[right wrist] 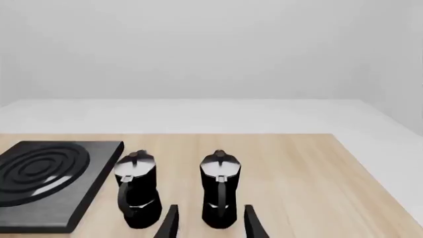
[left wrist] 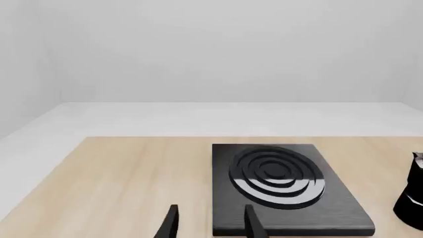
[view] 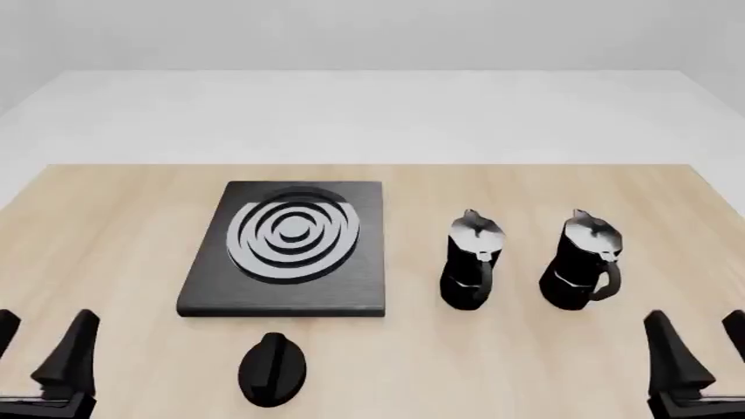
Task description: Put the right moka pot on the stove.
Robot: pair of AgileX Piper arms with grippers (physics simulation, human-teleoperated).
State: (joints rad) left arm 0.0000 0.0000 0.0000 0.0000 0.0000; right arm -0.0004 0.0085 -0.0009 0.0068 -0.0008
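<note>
The right moka pot (view: 580, 262) is black and faceted with a silvery lid, and it stands upright on the table right of its slimmer twin (view: 472, 262). From the right wrist it appears as the right moka pot (right wrist: 220, 191) just ahead of my open right gripper (right wrist: 209, 223), handle toward the camera. The stove (view: 291, 246), a flat black slab with silver rings, lies left of both pots. My right gripper (view: 699, 336) waits near the front right edge, nothing in it. My left gripper (view: 41, 336) is open at the front left, short of the stove (left wrist: 281, 186).
A small black oval knob (view: 272, 368) lies on the wood in front of the stove. The slimmer moka pot (right wrist: 136, 191) stands between the stove (right wrist: 49, 181) and the right pot. The tan table (view: 489, 367) ends at a white floor behind.
</note>
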